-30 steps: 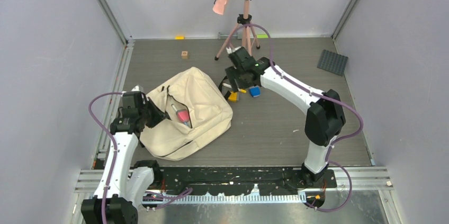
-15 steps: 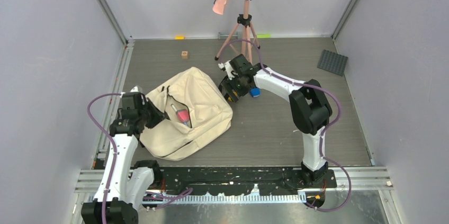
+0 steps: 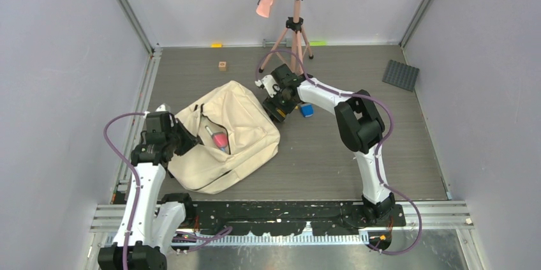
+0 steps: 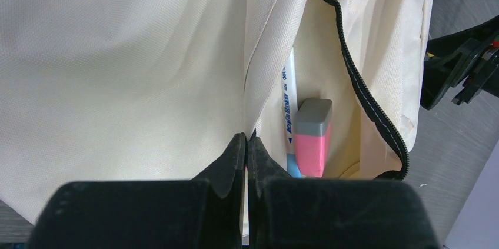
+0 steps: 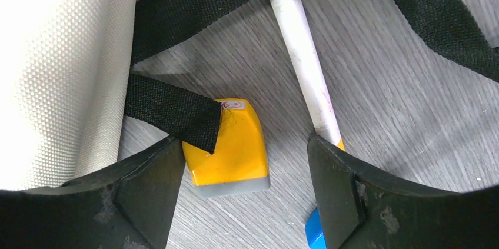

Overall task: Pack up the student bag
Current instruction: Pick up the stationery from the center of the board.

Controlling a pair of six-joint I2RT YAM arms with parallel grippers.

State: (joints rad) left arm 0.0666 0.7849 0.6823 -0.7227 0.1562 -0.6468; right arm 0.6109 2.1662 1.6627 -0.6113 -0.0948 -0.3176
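Lying pinched in left gripper [image 4: 247, 143], student bag [image 4: 117, 55]

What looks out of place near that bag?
A frayed black strap end of the student bag lies across the yellow eraser between the fingers of the open right pincer, so a grab might catch the strap too. A white marker lies partly under another strap.

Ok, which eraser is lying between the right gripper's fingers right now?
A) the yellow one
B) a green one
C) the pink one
A: the right wrist view shows the yellow eraser, grey end nearest the camera, on the table between the open fingers of the right gripper, with a black strap end over its corner; the pink eraser sits inside the student bag.
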